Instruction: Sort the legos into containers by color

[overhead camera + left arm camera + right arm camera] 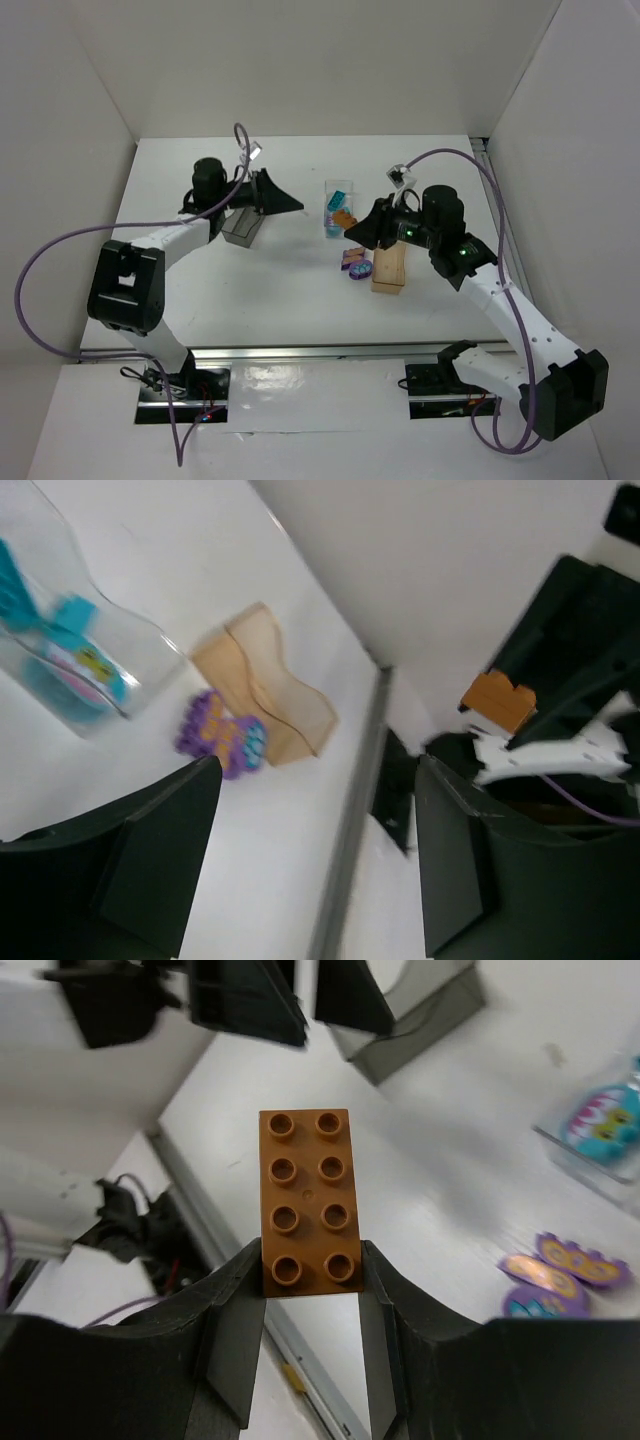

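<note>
The right gripper [310, 1260] pinches an orange brick [305, 1190] by its two long sides. The brick's studs face the wrist camera, and most of its length sticks out past the fingertips. It is held up off the desk [300, 300], right of the middle and just beside the clear bin [338, 208].

The clear bin stands near the middle of the desk, a little toward the far edge, with teal pieces [338, 197] inside. Nearer the near edge, below the right gripper, stands the amber bin [389, 268]. Two or three purple pieces [357, 262] lie on the desk against its left side (the left wrist view is too blurred to count them).

The left gripper [280, 195] has its fingers spread wide with nothing between them. It hangs left of the middle, and it points across toward the right gripper. The dark grey bin [242, 227] sits just beside it, on the side toward the left edge.

A band of bare white surface runs between the grey bin and the clear bin. More bare surface stretches from there to the near edge and to the near-left corner. The far edge and the left and right edges meet upright white walls. The right arm's purple cable [470, 165] arcs toward the far-right corner.
</note>
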`<action>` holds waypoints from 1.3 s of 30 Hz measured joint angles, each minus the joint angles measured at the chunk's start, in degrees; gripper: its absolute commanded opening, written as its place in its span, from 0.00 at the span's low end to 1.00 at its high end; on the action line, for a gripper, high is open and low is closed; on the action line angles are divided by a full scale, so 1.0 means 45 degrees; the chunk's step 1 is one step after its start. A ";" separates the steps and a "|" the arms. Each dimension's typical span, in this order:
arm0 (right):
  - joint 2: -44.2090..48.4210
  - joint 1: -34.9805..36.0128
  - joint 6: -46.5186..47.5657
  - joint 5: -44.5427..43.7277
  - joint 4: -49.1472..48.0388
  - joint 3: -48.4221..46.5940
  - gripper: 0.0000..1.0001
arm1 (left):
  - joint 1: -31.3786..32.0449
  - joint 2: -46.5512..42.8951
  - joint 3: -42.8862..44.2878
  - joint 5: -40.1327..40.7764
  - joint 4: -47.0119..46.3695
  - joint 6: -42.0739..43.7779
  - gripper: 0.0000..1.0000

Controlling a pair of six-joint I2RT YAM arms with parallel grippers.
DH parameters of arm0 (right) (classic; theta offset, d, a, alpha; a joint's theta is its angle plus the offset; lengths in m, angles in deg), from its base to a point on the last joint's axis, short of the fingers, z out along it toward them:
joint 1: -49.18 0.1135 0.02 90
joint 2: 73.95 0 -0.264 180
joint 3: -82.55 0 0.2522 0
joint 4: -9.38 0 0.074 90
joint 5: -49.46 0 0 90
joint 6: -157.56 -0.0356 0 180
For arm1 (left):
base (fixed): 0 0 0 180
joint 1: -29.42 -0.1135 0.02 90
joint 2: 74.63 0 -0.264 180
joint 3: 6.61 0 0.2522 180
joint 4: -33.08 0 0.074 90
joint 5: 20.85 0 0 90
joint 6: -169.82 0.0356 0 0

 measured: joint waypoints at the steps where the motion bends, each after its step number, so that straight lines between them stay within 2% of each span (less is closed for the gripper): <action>1: -0.0160 -0.0010 -0.0083 0.0685 -0.0461 0.0034 0.15 | -0.0136 0.0053 -0.0767 -0.0549 -0.1394 -0.0816 0.82; 4: -0.0529 -0.0068 -0.0364 0.2263 -0.1443 0.0121 0.15 | 0.0253 0.0398 -0.2152 -0.1836 -0.4231 -0.2579 0.83; 9: -0.0845 -0.0121 -0.0714 0.3653 -0.2254 0.0185 0.15 | 0.1282 0.0466 -0.2414 -0.2885 -0.7830 -0.4673 0.83; 13: -0.1010 -0.0126 -0.0845 0.4163 -0.2574 0.0257 0.15 | 0.1360 0.1073 -0.2331 -0.3021 -0.9797 -0.7431 0.76; 16: -0.1175 -0.0126 -0.0889 0.4313 -0.2662 0.0257 0.15 | 0.1520 0.2021 -0.2103 -0.2997 -1.0064 -0.8718 0.74; 20: -0.1311 -0.0126 -0.0908 0.4342 -0.2652 0.0257 0.15 | 0.1953 0.2297 -0.2089 -0.3055 -1.0117 -0.9335 0.73; 28: -0.1370 -0.0126 -0.0889 0.3929 -0.2511 0.0257 0.15 | 0.2152 0.1987 -0.1991 -0.3138 -1.0375 -0.9627 0.73; 34: -0.1379 -0.0131 -0.0947 0.3473 -0.2506 0.0257 0.15 | 0.1987 0.1273 -0.1991 -0.3405 -1.0554 -0.9627 0.83; 39: -0.1481 -0.0126 -0.1044 0.3517 -0.2516 0.0272 0.15 | 0.1948 0.1195 -0.1695 -0.3677 -1.0593 -0.9491 0.82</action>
